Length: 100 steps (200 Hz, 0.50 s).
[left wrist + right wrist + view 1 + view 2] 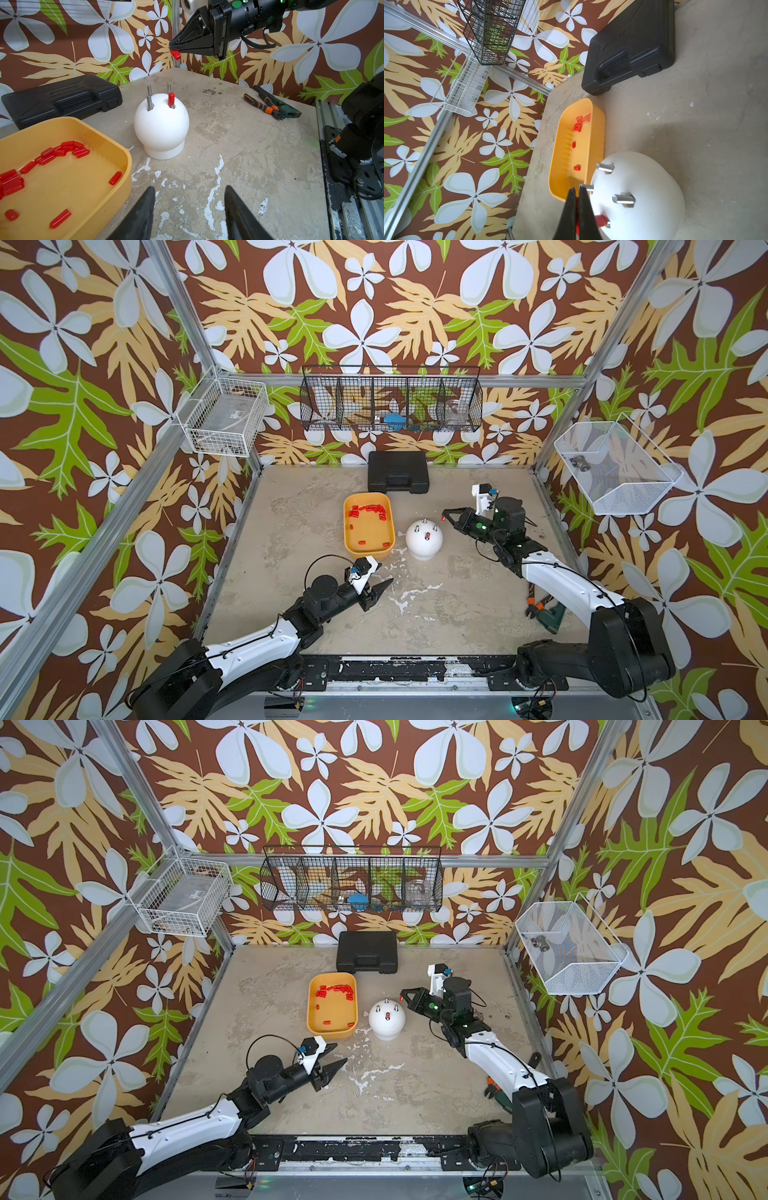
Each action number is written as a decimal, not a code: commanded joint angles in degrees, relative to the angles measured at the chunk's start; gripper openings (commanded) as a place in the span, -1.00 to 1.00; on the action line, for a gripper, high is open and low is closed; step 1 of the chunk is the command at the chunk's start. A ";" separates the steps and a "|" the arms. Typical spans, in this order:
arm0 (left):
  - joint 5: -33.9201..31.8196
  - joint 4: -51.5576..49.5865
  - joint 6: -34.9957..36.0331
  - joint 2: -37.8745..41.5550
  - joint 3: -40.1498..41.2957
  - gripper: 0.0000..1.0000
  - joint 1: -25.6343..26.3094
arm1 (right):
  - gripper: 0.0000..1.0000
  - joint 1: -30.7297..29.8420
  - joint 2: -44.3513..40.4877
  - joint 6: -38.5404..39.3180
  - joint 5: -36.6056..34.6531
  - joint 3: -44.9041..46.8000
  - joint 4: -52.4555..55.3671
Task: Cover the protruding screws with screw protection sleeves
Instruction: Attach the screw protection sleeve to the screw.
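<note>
Scuffed tabletop (436, 593) holds the dome (419, 549), three studs (150, 101) bare; the right gripper (172, 46), raised beside it, pinches a sleeve (175, 54) half hidden by its fingers (193, 41), the left gripper (189, 191) spread near the tray (108, 135).

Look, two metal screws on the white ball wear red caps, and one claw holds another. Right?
No, only one tiny red plastic cap covers a screw on the white dome-shaped ball; the left wrist view shows three thin silver metal screws bare. The right claw does hold another red cap.
</note>
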<state>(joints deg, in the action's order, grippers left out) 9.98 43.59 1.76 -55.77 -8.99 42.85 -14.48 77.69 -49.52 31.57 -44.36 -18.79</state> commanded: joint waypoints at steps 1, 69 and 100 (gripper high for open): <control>-0.25 1.76 0.48 -0.15 0.12 0.09 -0.08 | -1.00 0.41 1.63 -3.06 2.04 -0.22 -6.13; -1.42 3.57 0.18 0.49 0.97 0.08 -0.06 | -1.00 1.05 4.03 0.18 -2.83 4.38 -16.37; -2.46 7.75 0.23 0.26 1.35 0.08 -0.07 | -1.00 1.07 5.91 1.04 -3.36 7.21 -25.42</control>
<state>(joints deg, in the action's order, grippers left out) 8.86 45.84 1.76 -55.29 -7.75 42.85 -13.39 82.76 -50.11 29.52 -38.33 -33.63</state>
